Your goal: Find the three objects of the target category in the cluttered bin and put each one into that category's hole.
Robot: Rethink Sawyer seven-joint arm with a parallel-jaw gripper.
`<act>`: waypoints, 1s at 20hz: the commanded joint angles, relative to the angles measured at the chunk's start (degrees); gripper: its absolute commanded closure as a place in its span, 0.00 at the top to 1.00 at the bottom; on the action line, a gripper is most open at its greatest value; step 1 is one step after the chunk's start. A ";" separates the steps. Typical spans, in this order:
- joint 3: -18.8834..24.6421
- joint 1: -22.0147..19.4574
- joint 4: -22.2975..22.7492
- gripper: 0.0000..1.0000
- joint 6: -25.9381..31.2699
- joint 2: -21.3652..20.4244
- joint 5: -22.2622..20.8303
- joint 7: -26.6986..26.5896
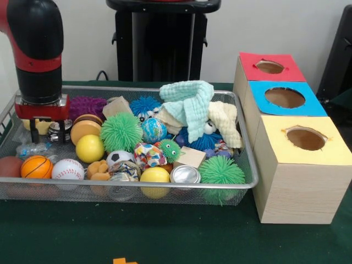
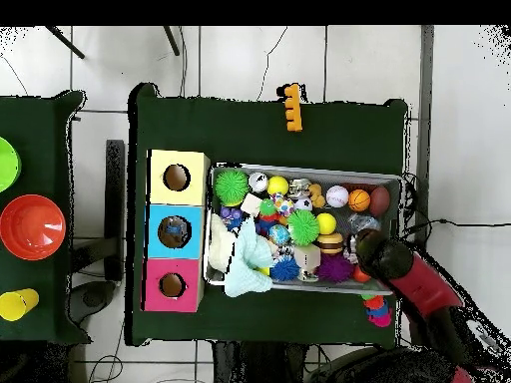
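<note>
An orange block lies at the lower edge of the frame on the green table; behind it the wire bin brims with balls, spiky toys and cloths; the target category is not given, so I cannot tell which three count. The balls look light and smooth, probably slippery; take them across the middle. The gripper hangs open at the bin's left end above a silvery object I cannot identify; the red hole and yellow hole at right show nothing inside, the blue hole shows something.

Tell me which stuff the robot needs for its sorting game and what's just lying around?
For the job: gripper, wire bin full of toys, box with three holes.
Just lying about: orange block, red bowl, green bowl, yellow cup.
</note>
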 commanded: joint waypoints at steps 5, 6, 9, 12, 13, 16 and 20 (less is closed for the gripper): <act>3.59 -0.35 5.19 1.00 -1.03 1.64 2.56 17.01; 3.54 -0.39 5.16 1.00 -0.83 1.48 2.56 16.99; 3.37 -0.37 4.80 1.00 -0.43 1.37 2.69 16.83; 3.20 -0.33 4.01 1.00 0.14 1.33 2.81 16.47; 2.90 0.08 3.49 1.00 0.79 1.22 2.95 16.34; 2.39 0.72 1.55 1.00 2.87 1.28 3.29 15.61; 1.90 1.18 -0.54 1.00 4.41 1.95 4.18 15.54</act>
